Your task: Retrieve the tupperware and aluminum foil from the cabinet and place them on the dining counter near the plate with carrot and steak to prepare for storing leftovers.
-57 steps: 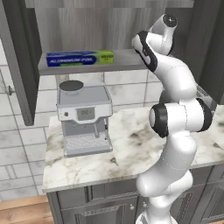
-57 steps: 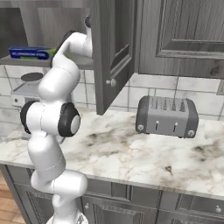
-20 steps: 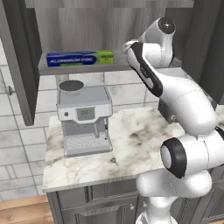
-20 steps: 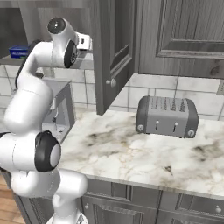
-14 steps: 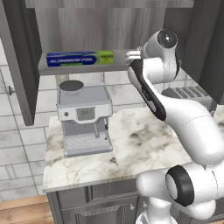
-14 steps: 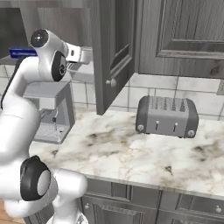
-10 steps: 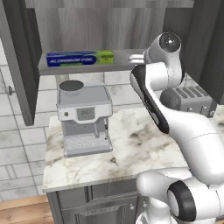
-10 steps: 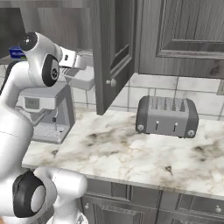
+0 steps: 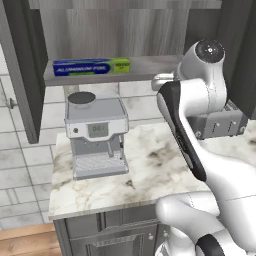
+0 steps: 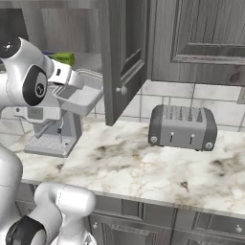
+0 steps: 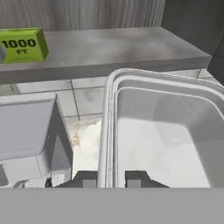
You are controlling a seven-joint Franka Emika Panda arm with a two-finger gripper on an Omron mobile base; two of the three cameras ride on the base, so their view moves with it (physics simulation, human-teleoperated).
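Observation:
My gripper [image 11: 109,179] is shut on the near rim of the tupperware [image 11: 166,131], a translucent grey-white tub held level in the air. The tupperware [image 10: 81,94] hangs just in front of and slightly below the open cabinet's [image 10: 127,48] shelf, to the right of the coffee machine, with the gripper [image 10: 63,88] at its left edge. The aluminum foil [image 9: 90,66], a blue box with a lime-green end [image 11: 22,43], lies on the cabinet shelf [image 9: 150,67] to the left. The dining counter, plate, carrot and steak are out of view.
A grey coffee machine [image 9: 97,137] stands on the marbled counter [image 10: 134,167] below the shelf. A toaster [image 10: 182,127] sits to the right against the tiled wall. The open cabinet door [image 9: 20,75] juts out at the left, and the other door juts out close to the tub's right.
The arm has swung out of the cabinet, carrying the tupperware off the shelf and a little lower. The foil box has stayed put.

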